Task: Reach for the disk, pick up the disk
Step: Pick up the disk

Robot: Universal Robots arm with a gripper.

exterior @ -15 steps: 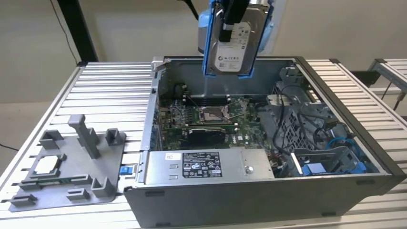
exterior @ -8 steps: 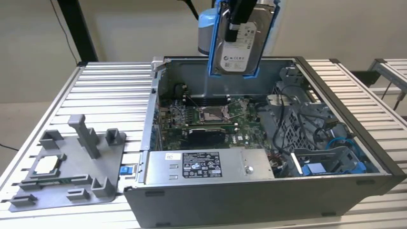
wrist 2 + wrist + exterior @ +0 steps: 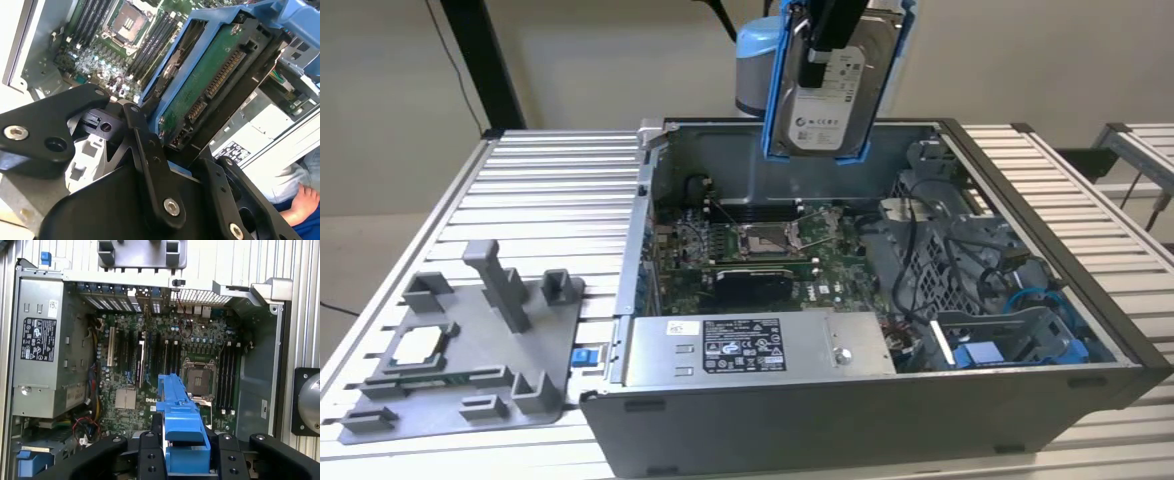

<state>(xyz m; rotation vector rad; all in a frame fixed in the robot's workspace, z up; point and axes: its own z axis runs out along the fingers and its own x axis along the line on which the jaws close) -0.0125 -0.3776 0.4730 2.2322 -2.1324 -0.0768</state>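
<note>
The disk [image 3: 834, 95], silver-grey with a white label and a bright blue frame, hangs upright in the air above the back of the open computer case [image 3: 854, 420]. My gripper [image 3: 823, 45] is shut on the disk from above, with black fingers [image 3: 817, 60] clamped over its upper part. In the second wrist view the disk's green circuit side [image 3: 212, 82] and blue frame sit between my black fingers [image 3: 150, 150]. The first wrist view looks down the disk's blue edge [image 3: 180, 422], with my gripper [image 3: 186, 452] pressing on both sides, high over the motherboard [image 3: 165, 355].
The case holds a motherboard [image 3: 761, 245], a grey power supply box [image 3: 747, 345] with a label, cables and a blue drive bay [image 3: 1014, 335]. A grey fixture [image 3: 480, 340] with a small square chip [image 3: 424, 345] lies on the slatted table at the exterior view's left. A person's hand [image 3: 305, 200] is nearby.
</note>
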